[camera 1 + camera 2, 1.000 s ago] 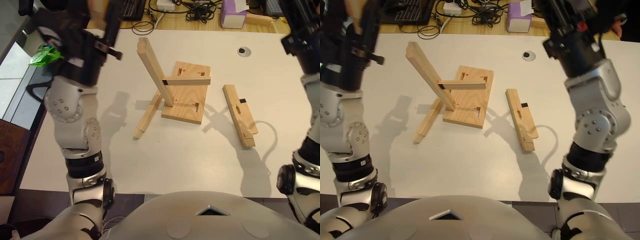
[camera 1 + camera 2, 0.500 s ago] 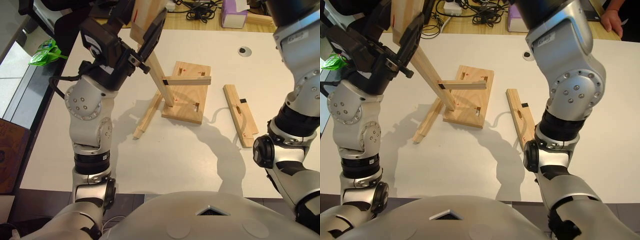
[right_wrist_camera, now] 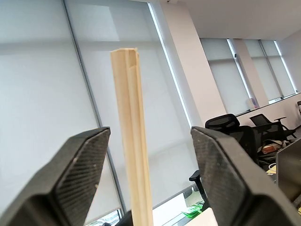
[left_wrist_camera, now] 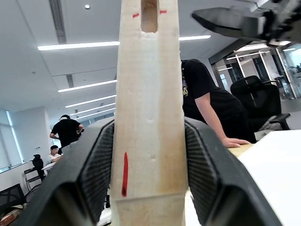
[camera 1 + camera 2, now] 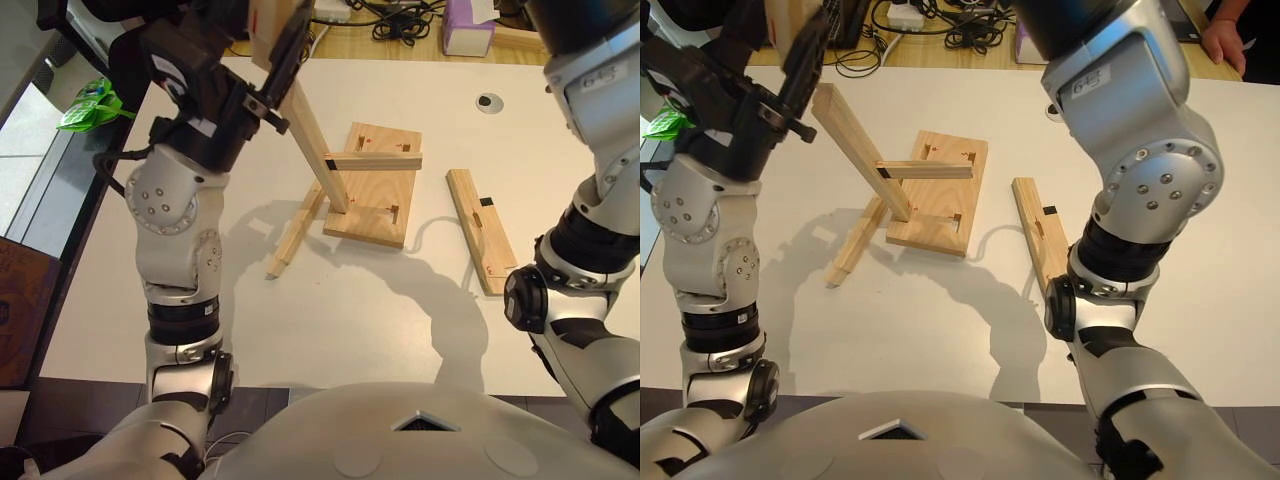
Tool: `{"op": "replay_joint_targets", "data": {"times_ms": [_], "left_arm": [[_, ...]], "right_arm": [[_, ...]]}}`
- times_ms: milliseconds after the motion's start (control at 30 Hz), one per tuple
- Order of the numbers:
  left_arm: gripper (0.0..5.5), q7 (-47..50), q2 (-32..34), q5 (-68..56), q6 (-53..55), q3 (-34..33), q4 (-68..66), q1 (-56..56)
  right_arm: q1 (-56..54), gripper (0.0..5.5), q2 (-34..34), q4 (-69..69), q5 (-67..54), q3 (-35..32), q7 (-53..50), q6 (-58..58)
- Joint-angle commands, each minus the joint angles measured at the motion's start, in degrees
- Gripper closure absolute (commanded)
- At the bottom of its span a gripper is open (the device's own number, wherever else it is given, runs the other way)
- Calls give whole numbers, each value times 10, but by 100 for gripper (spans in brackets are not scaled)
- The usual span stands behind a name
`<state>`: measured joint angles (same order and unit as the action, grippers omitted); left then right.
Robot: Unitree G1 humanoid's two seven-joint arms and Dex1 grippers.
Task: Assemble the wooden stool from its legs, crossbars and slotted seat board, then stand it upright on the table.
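The slotted seat board lies flat mid-table. A wooden leg leans up from it, with a crossbar running from the leg across the board. Another leg lies on the table, its end beside the board's left edge. To the right lies a further slotted leg piece. My left gripper is raised above the leaning leg's top, shut on a slotted leg. My right gripper is held high; a thin wooden bar rises between its fingers.
A purple tissue box, cables and a loose wooden piece sit along the far edge. A grommet is set in the table at back right. A green bag hangs off the left side. The near third of the table is bare.
My left gripper swung in with its leg toward the leaning leg's top, then eased slightly left. The right arm swung in from the right. The parts on the table stayed put.
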<state>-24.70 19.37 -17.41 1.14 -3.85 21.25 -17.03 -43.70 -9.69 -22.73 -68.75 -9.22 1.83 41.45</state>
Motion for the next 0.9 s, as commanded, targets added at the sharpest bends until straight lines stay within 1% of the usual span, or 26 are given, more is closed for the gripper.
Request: {"op": "replay_joint_targets", "data": {"times_ms": [33, 600, 900], "left_arm": [[344, 13, -5, -6, 12, -11, -2, -16], [344, -28, 6, 26, -8, 45, 20, 3], [344, -23, 1, 36, -9, 49, 14, 1]], "right_arm": [[9, 232, -10, -8, -9, -4, 7, 0], [-18, 232, -8, 5, -10, -4, -8, -2], [-18, 232, -14, -7, -30, 4, 8, 7]]}}
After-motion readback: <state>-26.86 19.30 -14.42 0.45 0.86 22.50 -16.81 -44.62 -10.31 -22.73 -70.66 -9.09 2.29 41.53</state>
